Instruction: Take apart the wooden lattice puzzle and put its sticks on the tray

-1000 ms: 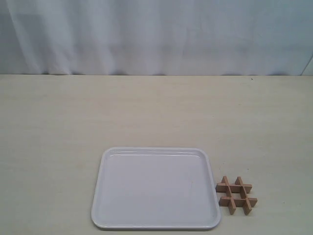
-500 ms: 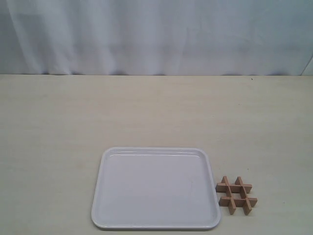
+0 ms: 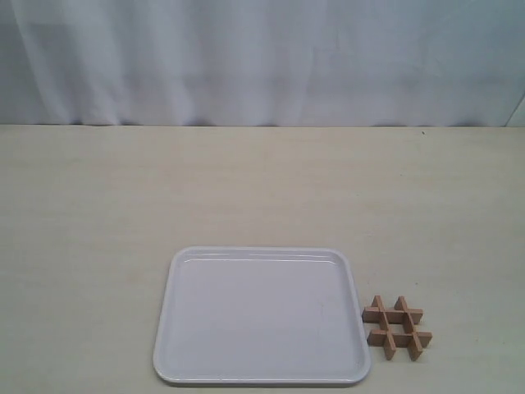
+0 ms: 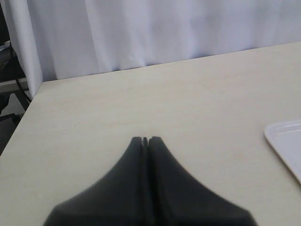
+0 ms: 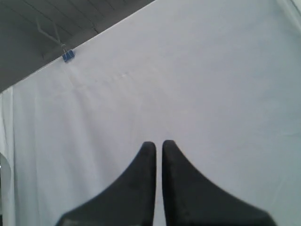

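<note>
The wooden lattice puzzle (image 3: 397,327) lies assembled as a "#" on the table, just right of the tray's near right corner, its four sticks interlocked. The white tray (image 3: 261,316) sits at the front middle with nothing on it; one corner of the tray (image 4: 287,143) shows in the left wrist view. Neither arm appears in the exterior view. My left gripper (image 4: 145,139) is shut over bare table, holding nothing. My right gripper (image 5: 158,144) points at the white curtain with its fingers nearly together, a thin slit between them, and nothing held.
A white curtain (image 3: 262,61) hangs behind the table's far edge. The table's left edge (image 4: 21,122) shows in the left wrist view, with dark floor beyond. A blue clip (image 5: 68,56) holds the curtain up high.
</note>
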`<state>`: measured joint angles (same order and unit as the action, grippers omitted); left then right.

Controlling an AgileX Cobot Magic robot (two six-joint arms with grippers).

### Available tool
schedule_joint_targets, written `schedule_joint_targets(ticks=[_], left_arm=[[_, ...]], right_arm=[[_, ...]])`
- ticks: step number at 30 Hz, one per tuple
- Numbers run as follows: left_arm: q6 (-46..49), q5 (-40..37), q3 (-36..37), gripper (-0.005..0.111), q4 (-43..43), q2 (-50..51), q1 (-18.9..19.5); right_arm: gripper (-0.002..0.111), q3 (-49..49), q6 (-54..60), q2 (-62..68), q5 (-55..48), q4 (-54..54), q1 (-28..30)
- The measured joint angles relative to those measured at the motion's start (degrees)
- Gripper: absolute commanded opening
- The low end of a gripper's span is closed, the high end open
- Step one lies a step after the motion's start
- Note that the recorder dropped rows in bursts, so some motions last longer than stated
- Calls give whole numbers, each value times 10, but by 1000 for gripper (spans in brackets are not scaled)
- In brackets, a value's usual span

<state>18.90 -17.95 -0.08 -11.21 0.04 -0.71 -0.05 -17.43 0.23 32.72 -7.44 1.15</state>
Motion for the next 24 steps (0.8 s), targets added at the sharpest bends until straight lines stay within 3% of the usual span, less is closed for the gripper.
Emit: schedule_joint_targets(ticks=[6, 16, 20, 24], left_arm=[[0, 0, 0, 0, 0, 0, 0], [0, 0, 0, 0, 0, 0, 0], [0, 0, 0, 0, 0, 0, 0], [0, 0, 0, 0, 0, 0, 0]], right_arm=[[5, -65, 26, 34, -79, -52, 0], [5, -260, 309, 302, -342, -58, 0], [5, -307, 322, 423, -452, -31, 0], [5, -333, 264, 554, -566, 47, 0]])
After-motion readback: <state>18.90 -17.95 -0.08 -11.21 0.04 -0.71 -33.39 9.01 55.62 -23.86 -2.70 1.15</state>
